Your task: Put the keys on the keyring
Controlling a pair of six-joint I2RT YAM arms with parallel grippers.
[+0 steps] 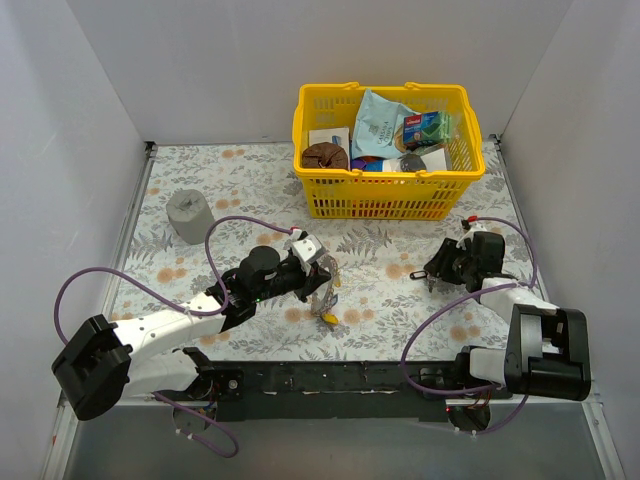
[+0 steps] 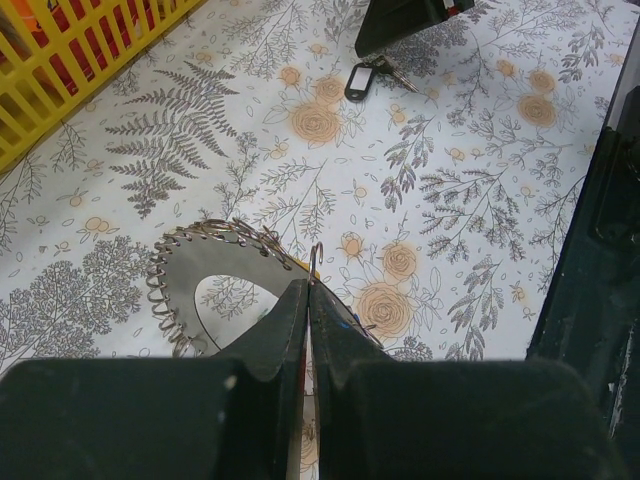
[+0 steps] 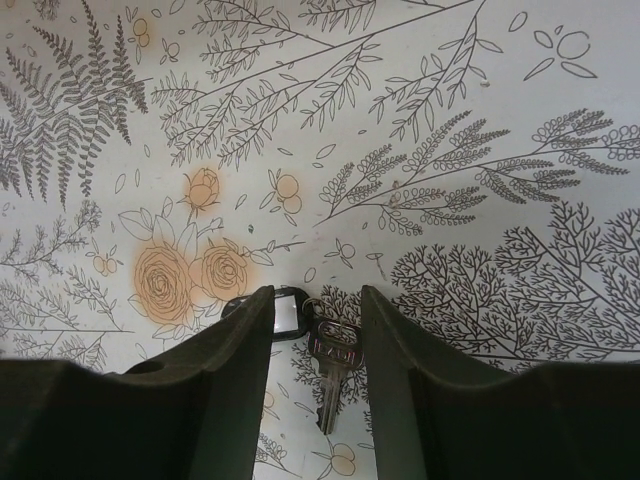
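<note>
My left gripper (image 1: 312,262) is shut on the edge of the keyring (image 2: 180,275), a flat silver ring with a wide hole and small wire loops along its rim. It holds the keyring well above the cloth. In the top view, keys with a yellow tag (image 1: 328,318) hang below it. A thin wire loop (image 2: 315,258) sticks out at my left fingertips (image 2: 295,300). My right gripper (image 1: 436,272) is open and low over the cloth. In the right wrist view a silver key (image 3: 335,372) with a black tag (image 3: 287,318) lies between its fingers. That black tag also shows in the left wrist view (image 2: 360,80).
A yellow basket (image 1: 385,205) full of packets stands at the back centre, and its wall shows in the left wrist view (image 2: 60,70). A grey cylinder (image 1: 188,215) stands at the left. White walls close in the floral cloth on three sides.
</note>
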